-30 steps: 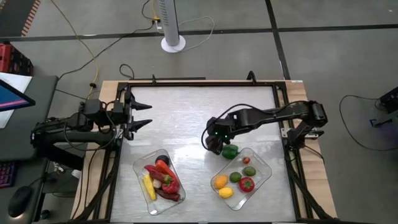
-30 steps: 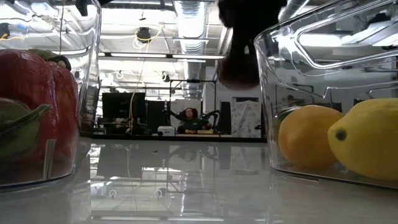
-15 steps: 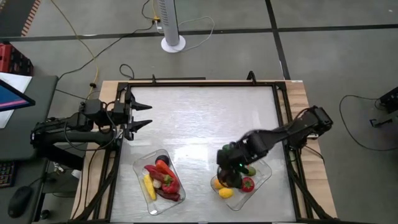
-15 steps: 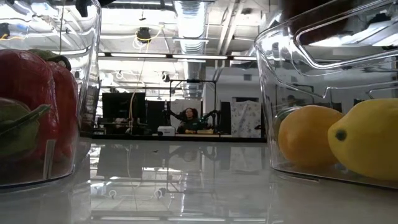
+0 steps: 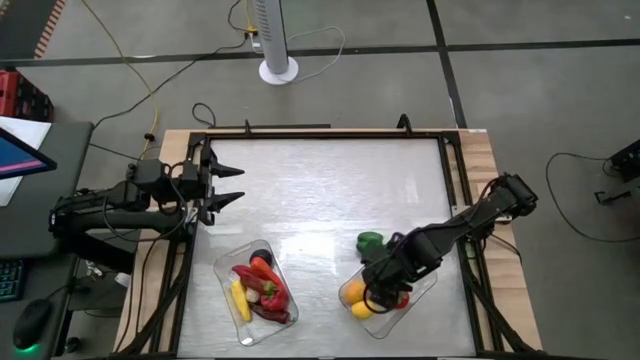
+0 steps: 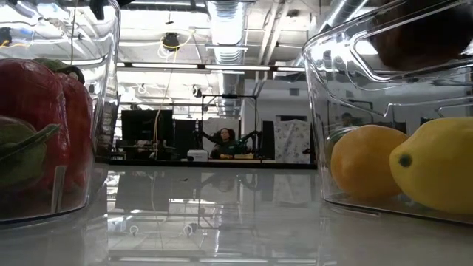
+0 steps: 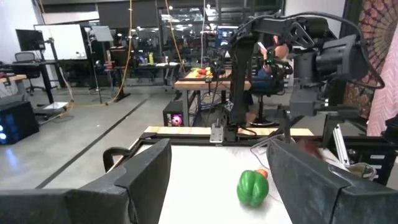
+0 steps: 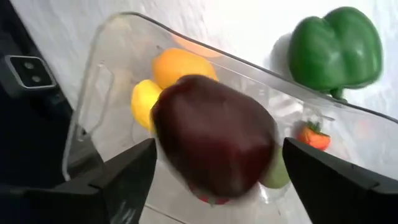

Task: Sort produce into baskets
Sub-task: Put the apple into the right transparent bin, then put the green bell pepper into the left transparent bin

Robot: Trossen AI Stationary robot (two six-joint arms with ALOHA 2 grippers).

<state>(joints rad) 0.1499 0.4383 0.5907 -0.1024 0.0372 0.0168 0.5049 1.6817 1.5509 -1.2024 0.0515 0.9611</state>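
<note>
Shiny table [image 5: 320, 190]: dark red apple [image 8: 214, 140] between spread right end effector [image 8: 214, 174] fingers, over basket [image 8: 106, 81].

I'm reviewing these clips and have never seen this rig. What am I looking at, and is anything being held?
Two dark robot arms work at a table. One picture looks straight down, one looks level across the tabletop, and one comes from a camera on each arm's wrist.

Two clear baskets lie near the front. The left basket holds red, yellow and orange pieces. The right basket holds an orange, a lemon and a few more. A green pepper lies on the table just beside it.

The right pincer is above the right basket. A dark red fruit sits between its fingers, but they stand clear of it on both sides, so it isn't gripped. The left pincer waits open and empty at the table's left edge.
</note>
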